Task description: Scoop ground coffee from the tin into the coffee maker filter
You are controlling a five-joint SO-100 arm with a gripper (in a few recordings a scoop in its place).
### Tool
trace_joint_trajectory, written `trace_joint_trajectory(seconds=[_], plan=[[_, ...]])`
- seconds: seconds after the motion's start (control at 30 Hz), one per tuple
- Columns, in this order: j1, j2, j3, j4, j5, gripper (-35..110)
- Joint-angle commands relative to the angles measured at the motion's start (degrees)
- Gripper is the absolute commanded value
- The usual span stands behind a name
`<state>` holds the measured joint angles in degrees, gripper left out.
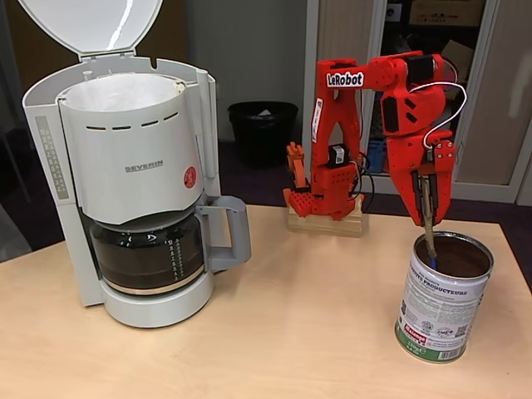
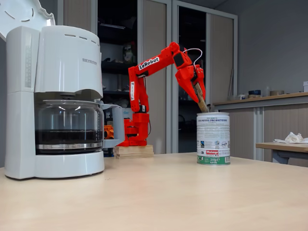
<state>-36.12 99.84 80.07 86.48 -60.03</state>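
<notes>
The jaws grip a wooden scoop (image 1: 427,218) dipped into the tin (image 1: 440,312) at the surface's right. Lifting or swinging fast toward the filter (image 1: 125,91), far left, could spill coffee or tip the tin

Surface: light wooden table (image 1: 291,332), smooth.
Left, in both fixed views: white SEVERIN coffee maker (image 1: 137,166) standing upright.
Right: the tin (image 1: 440,303) upright, well apart from the machine.
Back edge: small wooden block (image 1: 324,223) under the red arm's base.
</notes>
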Motion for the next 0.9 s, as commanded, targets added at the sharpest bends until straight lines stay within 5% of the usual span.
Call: trace_joint_trajectory(seconds=[0.0,0.87], plan=[[-2.3,0.0,-1.3,-0.4,0.3,0],[-15.0,-1.1,4.0,-5.0,15.9,0]])
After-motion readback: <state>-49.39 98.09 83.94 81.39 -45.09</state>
